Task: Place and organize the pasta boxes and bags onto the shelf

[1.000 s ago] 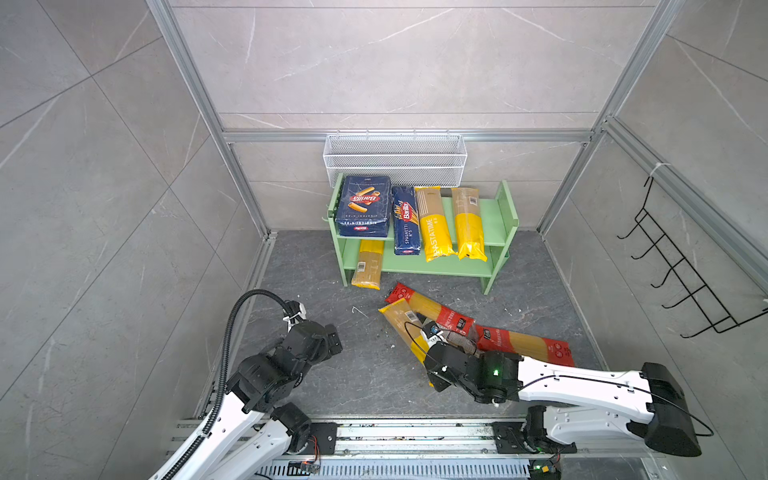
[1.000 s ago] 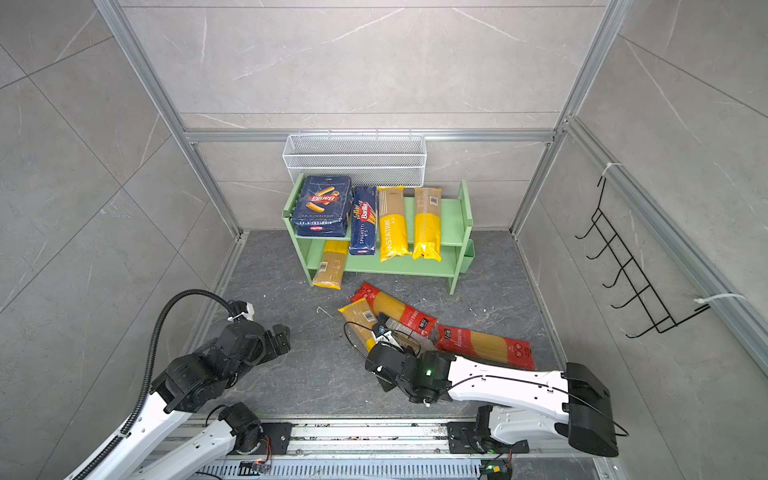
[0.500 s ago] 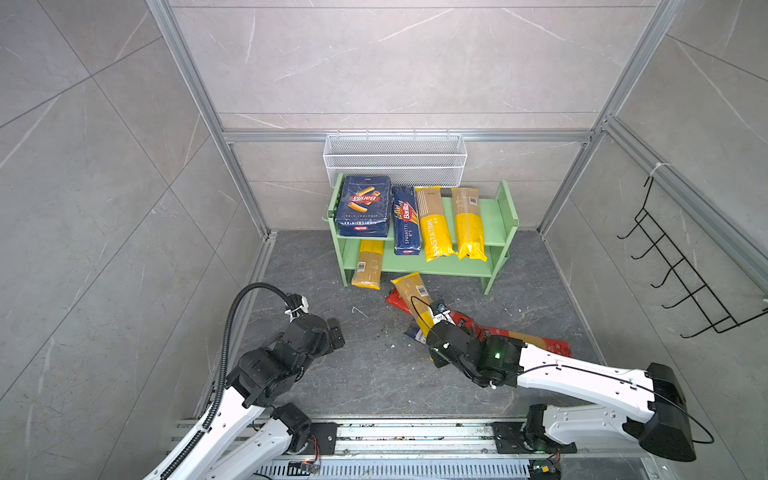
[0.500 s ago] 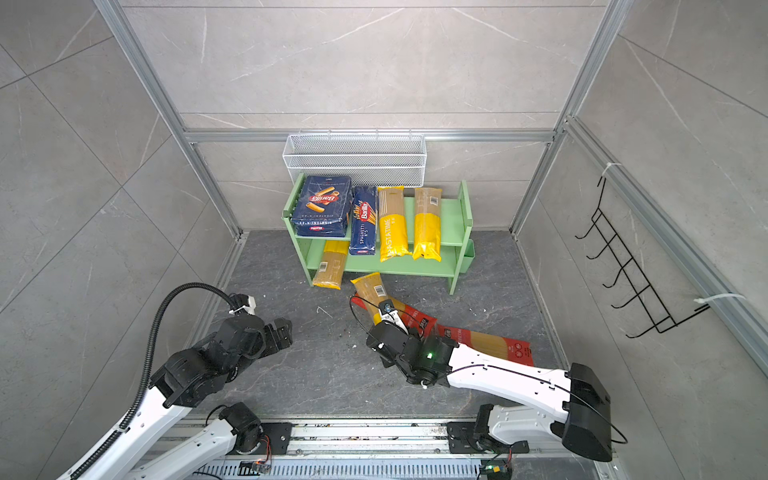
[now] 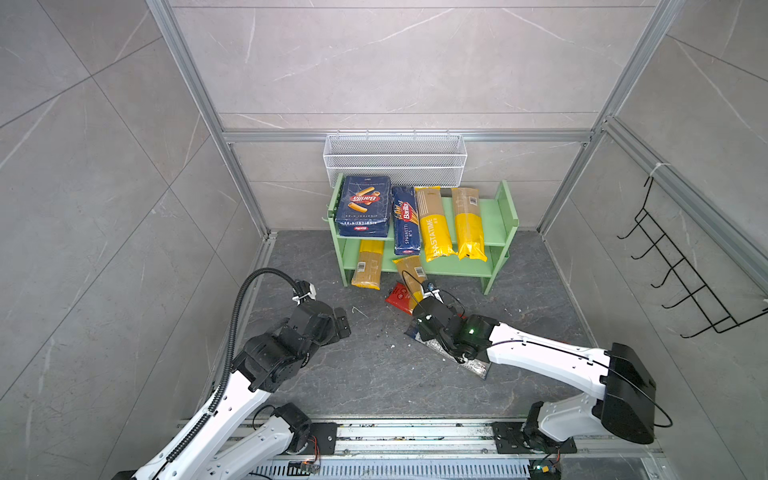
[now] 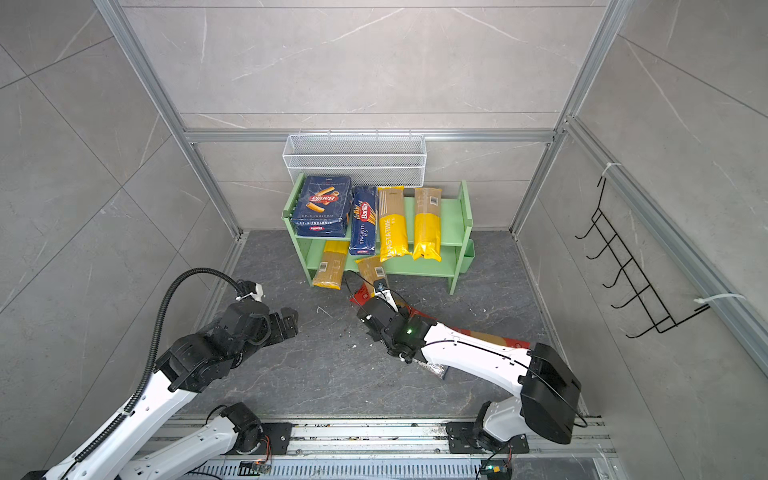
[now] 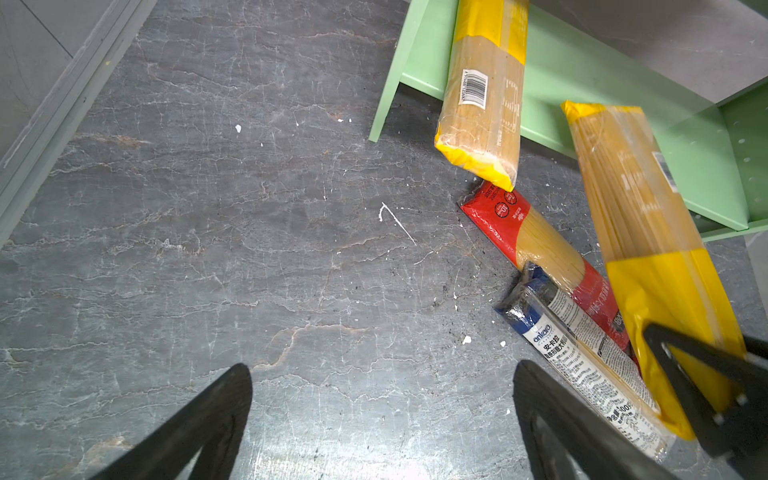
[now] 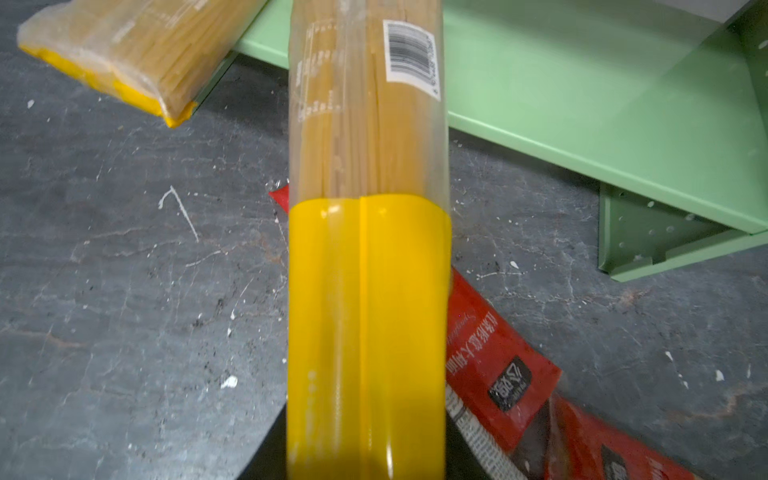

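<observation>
Right wrist view: a yellow-and-clear spaghetti bag (image 8: 365, 291) runs up the centre, yellow band at the bottom, clear barcoded half at the top, its far end over the lower tier of the green shelf (image 8: 582, 104). The right tool (image 5: 419, 293) is clamped on it, arm stretched low from the lower right in both top views. The left tool (image 7: 382, 370) hangs spread wide over the worktop (image 7: 208, 208), lower left. Half a second earlier the bag's tip stopped short of the shelf.

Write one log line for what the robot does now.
right gripper: holds yellow bag, tip at lower shelf | left gripper: open, empty
</observation>
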`<action>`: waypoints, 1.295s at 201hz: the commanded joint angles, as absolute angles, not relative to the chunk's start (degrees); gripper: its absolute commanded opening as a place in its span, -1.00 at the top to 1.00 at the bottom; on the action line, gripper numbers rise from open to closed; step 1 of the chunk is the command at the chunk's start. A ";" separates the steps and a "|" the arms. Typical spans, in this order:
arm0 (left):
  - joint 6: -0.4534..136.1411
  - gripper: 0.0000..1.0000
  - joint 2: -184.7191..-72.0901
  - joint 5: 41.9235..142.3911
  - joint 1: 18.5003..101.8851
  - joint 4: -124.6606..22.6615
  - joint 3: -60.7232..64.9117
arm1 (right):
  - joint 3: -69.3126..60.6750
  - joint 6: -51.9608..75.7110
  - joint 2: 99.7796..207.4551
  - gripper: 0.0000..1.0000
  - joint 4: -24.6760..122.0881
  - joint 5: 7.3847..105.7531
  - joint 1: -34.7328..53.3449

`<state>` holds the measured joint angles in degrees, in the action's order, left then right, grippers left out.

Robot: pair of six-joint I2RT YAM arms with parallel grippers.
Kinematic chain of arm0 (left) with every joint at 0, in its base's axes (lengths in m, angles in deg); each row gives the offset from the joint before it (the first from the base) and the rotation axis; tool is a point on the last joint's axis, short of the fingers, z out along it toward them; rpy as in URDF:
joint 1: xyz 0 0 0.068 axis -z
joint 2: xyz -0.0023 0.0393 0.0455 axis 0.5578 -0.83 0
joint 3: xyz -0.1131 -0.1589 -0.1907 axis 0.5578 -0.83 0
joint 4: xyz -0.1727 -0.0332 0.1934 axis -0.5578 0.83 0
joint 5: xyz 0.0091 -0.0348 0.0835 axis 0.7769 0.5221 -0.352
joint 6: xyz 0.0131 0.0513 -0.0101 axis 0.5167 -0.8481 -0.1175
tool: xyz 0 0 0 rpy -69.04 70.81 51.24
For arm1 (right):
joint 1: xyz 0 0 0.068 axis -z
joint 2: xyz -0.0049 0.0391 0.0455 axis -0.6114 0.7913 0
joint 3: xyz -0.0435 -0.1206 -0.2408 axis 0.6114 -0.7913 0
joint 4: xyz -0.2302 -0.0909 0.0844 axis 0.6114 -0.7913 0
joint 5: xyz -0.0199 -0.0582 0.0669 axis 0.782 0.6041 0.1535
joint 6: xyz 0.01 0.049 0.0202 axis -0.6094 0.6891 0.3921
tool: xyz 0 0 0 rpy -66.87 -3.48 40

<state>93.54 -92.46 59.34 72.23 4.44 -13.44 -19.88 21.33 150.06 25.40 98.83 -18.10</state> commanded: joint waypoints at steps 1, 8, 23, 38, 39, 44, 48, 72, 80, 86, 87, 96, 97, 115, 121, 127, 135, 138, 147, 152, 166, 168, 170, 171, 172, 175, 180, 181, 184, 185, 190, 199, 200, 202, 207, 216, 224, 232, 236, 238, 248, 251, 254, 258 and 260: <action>91.28 -0.99 -92.57 59.08 72.36 3.98 -10.85 | -14.77 19.90 152.47 1.00 35.88 105.26 -17.40; 91.20 -0.99 -92.79 58.85 72.33 4.16 -10.61 | -14.01 19.69 153.80 1.00 36.96 105.60 -17.21; 90.92 -1.00 -92.92 58.38 72.39 4.45 -10.28 | -12.34 19.12 156.71 1.00 38.71 106.98 -17.08; 90.67 -0.99 -92.82 57.94 72.34 4.40 -10.29 | -10.84 18.55 159.32 1.00 40.43 107.96 -16.88; 90.68 -1.00 -92.79 57.92 72.34 4.43 -10.30 | -10.74 18.49 159.50 1.00 40.50 108.03 -16.84; 90.64 -1.00 -92.76 57.80 72.35 4.44 -10.25 | -10.44 18.47 160.19 1.00 41.00 108.13 -16.75; 90.61 -1.00 -92.75 57.69 72.35 4.45 -10.30 | -10.10 18.44 160.70 1.00 41.33 108.16 -16.66; 90.44 -1.00 -92.75 57.59 72.30 4.64 -10.12 | -7.54 18.51 163.13 1.00 41.52 108.28 -16.16; 90.42 -1.00 -92.74 57.58 72.30 4.72 -10.08 | -6.93 18.48 163.59 1.00 41.76 108.47 -16.05; 90.28 -1.00 -92.74 57.70 72.25 4.68 -10.03 | -6.30 18.46 163.95 1.00 41.74 108.52 -15.94; 90.31 -1.00 -92.75 57.72 72.28 4.70 -10.04 | -6.30 18.46 163.95 1.00 41.74 108.52 -15.94; 90.19 -0.99 -92.67 57.74 72.31 4.71 -9.96 | -5.09 18.54 164.79 1.00 41.39 109.00 -15.78; 90.18 -0.99 -92.67 57.74 72.31 4.72 -9.96 | -5.01 18.53 164.83 1.00 41.37 109.08 -15.81; 89.82 -1.00 -92.67 57.40 72.25 4.94 -9.67 | -2.94 18.73 166.42 1.00 41.06 109.50 -15.55; 89.69 -1.00 -92.67 57.39 72.24 5.04 -9.55 | -2.30 18.91 166.90 1.00 40.96 109.91 -15.49; 89.58 -1.00 -92.58 57.37 72.29 5.16 -9.45 | -1.79 19.00 167.37 1.00 41.24 110.17 -15.52; 89.46 -1.00 -92.36 57.21 72.25 5.28 -9.41 | -1.44 19.11 168.02 1.00 41.81 110.45 -15.51; 89.53 -1.00 -92.27 57.21 72.27 5.35 -9.41 | -1.30 19.24 168.23 1.00 41.94 110.62 -15.48; 89.47 -1.00 -92.00 57.15 72.30 5.45 -9.47 | -0.88 19.55 169.00 1.00 42.51 111.07 -15.44; 89.46 -0.99 -91.86 57.05 72.30 5.56 -9.52 | -0.68 19.60 169.31 1.00 42.86 111.32 -15.33; 89.52 -1.00 -91.37 56.96 72.29 5.78 -9.75 | 0.07 19.87 170.50 1.00 43.53 112.16 -15.37; 89.59 -0.99 -91.24 56.96 72.26 5.84 -9.85 | 0.14 19.87 170.65 1.00 43.59 112.33 -15.39; 89.65 -0.99 -91.17 57.00 72.27 5.91 -9.87 | 0.33 19.91 170.82 1.00 43.67 112.50 -15.40; 89.65 -1.00 -91.17 56.96 72.27 5.93 -9.87 | 0.42 19.92 170.92 1.00 43.70 112.59 -15.40; 89.65 -1.00 -91.13 56.96 72.26 5.94 -9.88 | 0.51 19.92 171.01 1.00 43.75 112.63 -15.40; 89.65 -1.00 -91.04 56.88 72.28 5.98 -9.96 | 0.69 19.94 171.16 1.00 43.94 113.01 -15.40; 89.72 -0.99 -90.88 56.86 72.26 6.08 -10.09 | 0.86 20.14 171.59 1.00 44.15 113.40 -15.31; 89.68 -0.99 -90.85 56.90 72.29 6.10 -10.07 | 0.91 20.12 171.57 1.00 44.20 113.48 -15.31; 89.73 -0.99 -90.81 56.86 72.29 6.17 -10.10 | 0.99 20.15 171.77 1.00 44.56 113.61 -15.30; 89.69 -0.99 -90.77 56.82 72.30 6.19 -10.08 | 1.02 20.17 171.79 1.00 44.67 113.67 -15.30; 89.80 -0.99 -90.63 56.78 72.29 6.30 -10.06 | 1.02 20.11 172.02 1.00 45.29 113.89 -15.15; 89.82 -1.00 -90.56 56.68 72.30 6.46 -10.11 | 1.32 20.25 172.40 1.00 45.87 114.06 -14.94; 89.82 -1.00 -90.56 56.68 72.31 6.43 -10.08 | 1.40 20.26 172.46 1.00 45.85 114.07 -14.95; 89.91 -1.00 -90.54 56.66 72.29 6.42 -10.13 | 1.53 20.38 172.52 1.00 45.84 114.12 -14.91; 89.82 -0.99 -90.48 56.68 72.30 6.53 -10.11 | 1.86 20.51 172.87 1.00 45.90 114.27 -14.73; 89.89 -0.99 -90.47 56.60 72.26 6.65 -10.04 | 2.45 20.60 173.27 1.00 45.83 114.59 -14.61; 89.86 -0.99 -90.47 56.63 72.31 6.64 -9.90 | 3.21 20.63 173.76 1.00 45.68 114.81 -14.39; 89.90 -0.99 -90.55 56.73 72.26 6.61 -9.88 | 3.92 21.14 174.22 1.00 45.09 115.33 -14.30; 89.90 -0.99 -90.54 56.69 72.30 6.64 -9.78 | 4.23 21.42 174.54 1.00 44.99 115.47 -14.13; 89.89 -0.99 -90.55 56.68 72.29 6.61 -9.72 | 4.32 21.53 174.60 1.00 44.92 115.51 -14.11; 89.82 -0.99 -90.64 56.69 72.25 6.78 -9.62 | 4.79 22.40 174.97 1.00 44.78 115.68 -13.81; 89.82 -0.99 -90.72 56.68 72.27 6.79 -9.57 | 4.95 22.75 175.16 1.00 44.71 115.81 -13.75; 89.80 -0.99 -90.78 56.68 72.28 6.84 -9.53 | 5.16 23.05 175.35 1.00 44.57 115.96 -13.72; 89.81 -0.99 -90.81 56.73 72.31 6.83 -9.43 | 5.44 23.31 175.54 1.00 44.56 116.01 -13.64; 89.82 -0.99 -90.86 56.74 72.27 6.97 -9.39 | 5.61 23.36 175.64 1.00 44.53 115.95 -13.56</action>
